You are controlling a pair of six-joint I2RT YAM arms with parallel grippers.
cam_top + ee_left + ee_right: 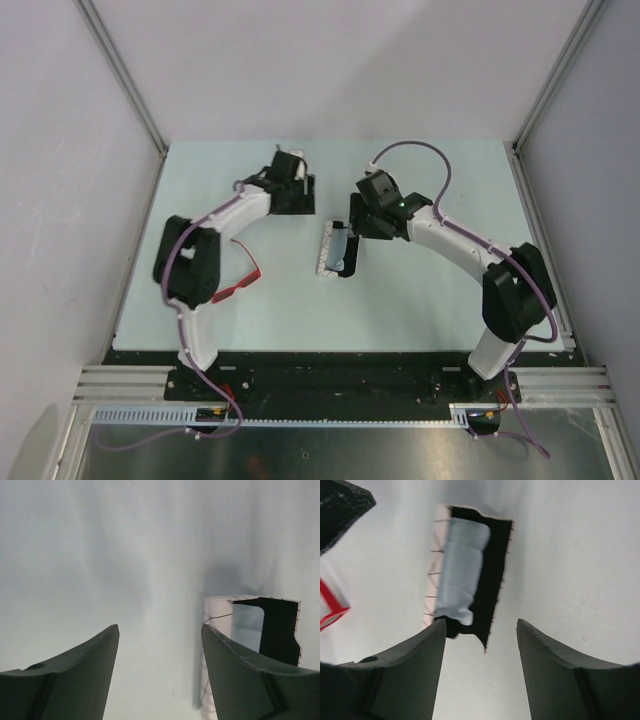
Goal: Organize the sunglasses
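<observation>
While the left gripper (160, 630) and right gripper (481, 625) both stood open and empty, the sunglasses (243, 272) lay toward the left edge of the tabletop (420, 310), partly hidden beneath the left arm. Thin, light and probably brittle, with slippery, easily scratched lenses, the red frame looked best taken at the bridge or a temple arm. The open case (328, 248), a bunched pale-blue cloth (462, 575) inside, sat mid-tabletop below the right gripper. Bare room lay toward the right and near edges.
</observation>
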